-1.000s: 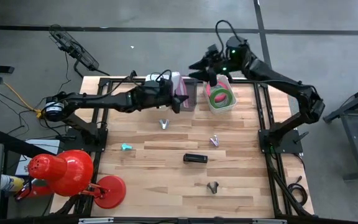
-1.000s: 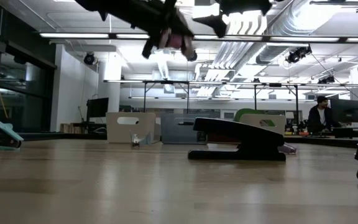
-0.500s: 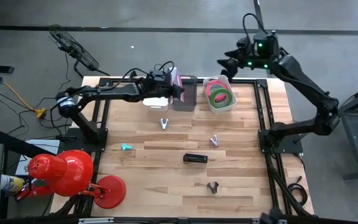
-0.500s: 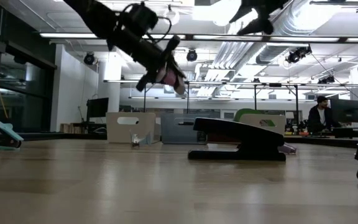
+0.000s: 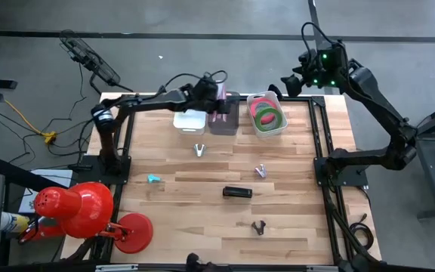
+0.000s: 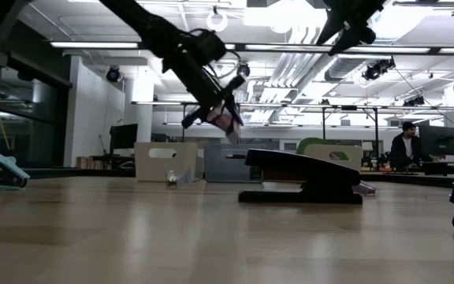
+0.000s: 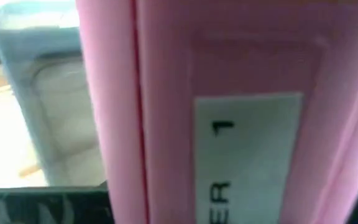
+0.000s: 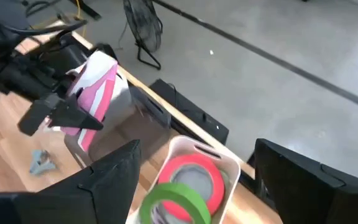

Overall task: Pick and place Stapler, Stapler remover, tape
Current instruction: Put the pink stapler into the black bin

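Left fingers clamped on a pink stapler above the grey bin.

The left gripper (image 5: 216, 102) has its fingers closed on a pink stapler (image 6: 224, 120), held in the air over the dark grey bin (image 5: 224, 121) at the far edge of the desk (image 5: 225, 219); a white bin (image 5: 189, 121) sits just beside it. The stapler's long axis looks tilted, one end dipping toward the bin (hard to be sure, as the wrist view is filled with pink). If let go from this height and tilt, it may catch the bin's rim and tip out onto the desk. The right gripper (image 5: 291, 79), fingers apart and empty, hangs beyond the clear tub (image 5: 276, 130) holding the tape (image 5: 267, 115). A black stapler (image 5: 237, 192) lies mid-desk, long axis across it.
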Robot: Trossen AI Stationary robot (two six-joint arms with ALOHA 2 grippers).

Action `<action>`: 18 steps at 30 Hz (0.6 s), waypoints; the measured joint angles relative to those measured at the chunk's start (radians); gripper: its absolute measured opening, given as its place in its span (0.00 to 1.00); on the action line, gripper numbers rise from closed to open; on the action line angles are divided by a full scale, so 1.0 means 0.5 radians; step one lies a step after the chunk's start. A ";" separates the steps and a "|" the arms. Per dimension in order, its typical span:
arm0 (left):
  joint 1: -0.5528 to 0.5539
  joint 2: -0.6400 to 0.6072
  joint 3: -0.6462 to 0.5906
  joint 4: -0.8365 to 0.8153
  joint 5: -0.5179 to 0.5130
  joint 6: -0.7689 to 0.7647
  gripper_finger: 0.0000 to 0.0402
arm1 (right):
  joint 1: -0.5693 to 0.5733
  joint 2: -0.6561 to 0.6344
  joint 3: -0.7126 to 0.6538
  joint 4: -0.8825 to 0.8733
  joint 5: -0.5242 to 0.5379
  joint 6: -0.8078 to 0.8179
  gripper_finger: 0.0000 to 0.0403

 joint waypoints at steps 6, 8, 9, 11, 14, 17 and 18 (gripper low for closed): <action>0.015 0.215 0.385 -0.432 -0.049 0.053 0.33 | 0.001 -0.003 0.000 -0.070 0.069 -0.052 0.76; 0.026 0.238 0.451 -0.545 -0.061 0.049 0.33 | 0.001 -0.004 0.000 -0.081 0.083 -0.058 0.76; 0.026 0.252 0.477 -0.569 -0.065 0.031 0.33 | 0.001 -0.004 0.000 -0.088 0.087 -0.073 0.76; 0.037 0.271 0.502 -0.641 -0.092 0.015 0.33 | 0.001 -0.004 -0.001 -0.106 0.110 -0.091 0.76; 0.050 0.273 0.502 -0.732 -0.163 -0.033 0.33 | 0.001 -0.004 -0.001 -0.116 0.112 -0.103 0.76; 0.050 0.273 0.505 -0.819 -0.201 -0.066 0.33 | 0.001 -0.004 -0.001 -0.115 0.111 -0.106 0.76; 0.051 0.273 0.505 -0.842 -0.204 -0.071 0.33 | 0.001 -0.004 -0.001 -0.114 0.111 -0.116 0.76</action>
